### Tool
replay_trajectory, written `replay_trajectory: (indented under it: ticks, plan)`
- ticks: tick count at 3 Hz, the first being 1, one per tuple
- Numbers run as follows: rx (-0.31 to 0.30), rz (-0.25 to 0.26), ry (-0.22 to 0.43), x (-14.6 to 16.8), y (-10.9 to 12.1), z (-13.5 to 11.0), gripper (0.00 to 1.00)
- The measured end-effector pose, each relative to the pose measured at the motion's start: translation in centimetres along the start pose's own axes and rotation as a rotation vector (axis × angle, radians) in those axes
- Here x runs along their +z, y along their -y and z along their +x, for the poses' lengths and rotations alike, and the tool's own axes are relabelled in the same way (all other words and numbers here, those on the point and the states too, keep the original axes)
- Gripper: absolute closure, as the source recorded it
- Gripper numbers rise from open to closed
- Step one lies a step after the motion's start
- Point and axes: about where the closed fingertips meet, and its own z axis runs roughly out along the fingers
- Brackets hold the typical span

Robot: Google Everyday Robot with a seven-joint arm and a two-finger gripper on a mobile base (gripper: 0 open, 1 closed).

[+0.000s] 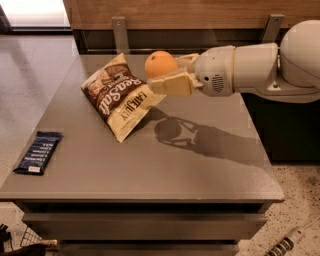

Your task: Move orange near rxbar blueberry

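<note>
My pincer (pixel 166 73), two cream-coloured fingers on the end of my thick white arm (pixel 250 67), is clamped around the small round orange fruit (pixel 160 64). One finger runs under it and the other sits behind it, and the fruit hangs in the air well clear of the flat grey counter (pixel 210 175). Directly below the pincer, a dark shadow (pixel 171 131) of fruit and fingers falls on bare counter. Just past my fingertips and lower down lies the large crumpled chip bag in brown and cream (pixel 121 96). Its near corner reaches almost under the orange, and it is the one thing close to my grip. The flat narrow snack bar in a dark navy wrapper with white lettering (pixel 39 152) lies far beyond the fingertips and toward the front of the counter, close to the far side edge. It is well apart from both the pincer and the bag. The bag lies partly between the pincer and that bar, toward the back, while the front part of the counter between them is open. Behind the pincer a brown wooden wall panel (pixel 175 12) runs along the back, with two grey metal brackets (pixel 119 32) standing against it. Past the counter on my arm's side, low down, there is speckled floor (pixel 295 195) with a pale cable (pixel 287 244) lying on it.
</note>
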Motion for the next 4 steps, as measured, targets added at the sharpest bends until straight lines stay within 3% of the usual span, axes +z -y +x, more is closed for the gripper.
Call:
replay_trajectory:
  ticks: [2, 4]
  plan:
    - [0.004, -0.007, 0.02, 0.5, -0.7, 0.2, 1.0]
    - [0.038, -0.083, 0.014, 4.5, -8.6, 3.5, 1.0]
